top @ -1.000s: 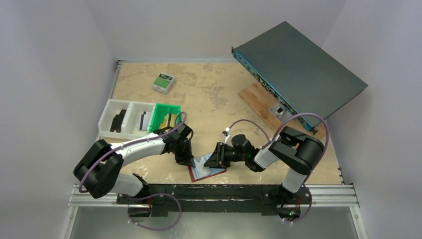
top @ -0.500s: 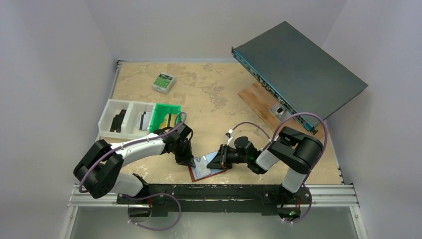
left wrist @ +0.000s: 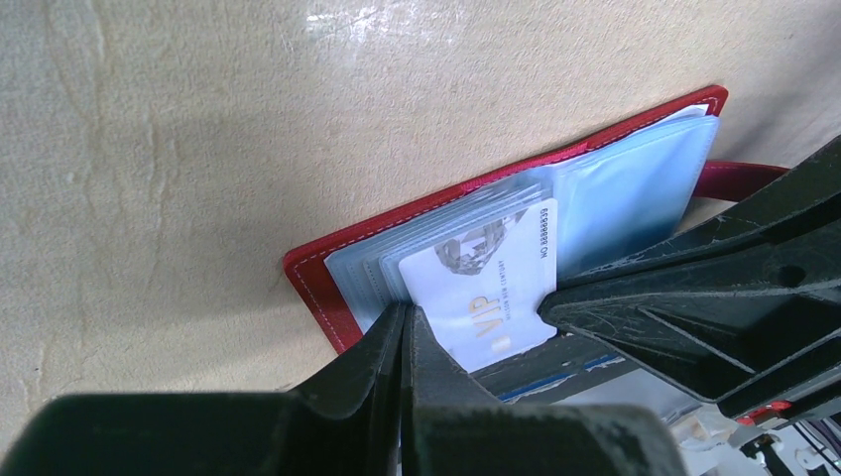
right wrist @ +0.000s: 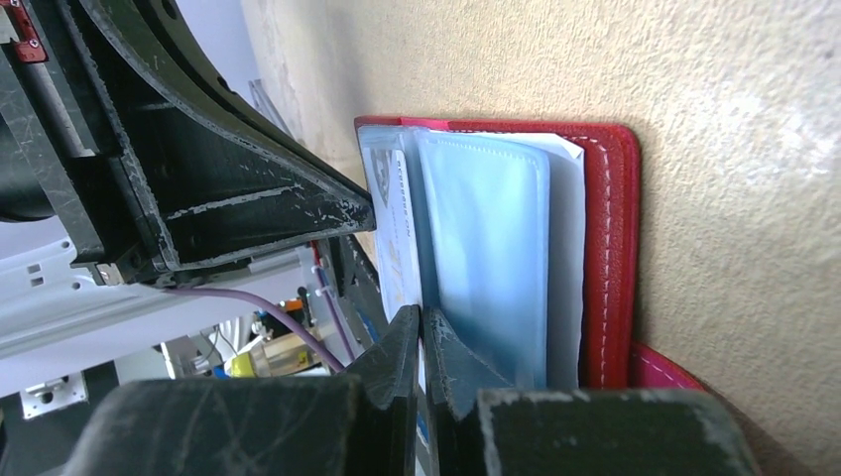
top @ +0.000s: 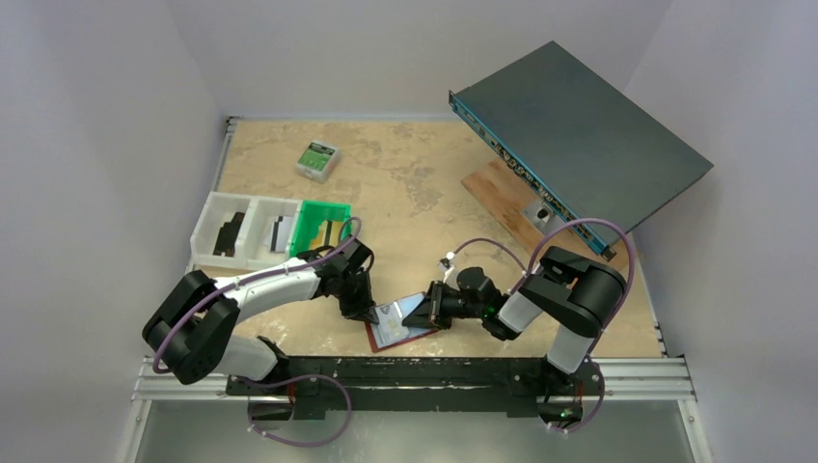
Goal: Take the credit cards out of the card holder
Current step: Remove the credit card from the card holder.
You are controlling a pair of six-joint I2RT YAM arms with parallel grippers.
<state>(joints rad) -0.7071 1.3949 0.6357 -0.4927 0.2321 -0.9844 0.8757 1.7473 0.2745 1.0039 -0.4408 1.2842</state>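
1. The right gripper (right wrist: 421,327) has its jaws shut tight. The edge of a white card (left wrist: 481,288) runs into the thin slit between them, so it looks like they are pinching that card.
2. The left gripper (left wrist: 404,315) also has its jaws shut, and the edge of the white card seems to run between them. Its tip sits on the left side of the card holder (left wrist: 317,273), toward the far corner, right at the white card's edge. I think it is pinching the card too.
3. The white card is still partly inside the card holder. One end is tucked into the pale blue pockets (right wrist: 491,248) and the other end sticks up over the middle of the holder.
4. The red card holder lies open and flat on the table (left wrist: 149,149), between the two grippers.
5. The green bin (top: 323,224) sits well away from the card holder, farther back and to the left.
6. So the job looks like it is already under way. I can see several cards already out of the holder, in the bins.
7. What is left is to pull the white card all the way out and then take out any others. I cannot tell how many more cards hide in the pockets.
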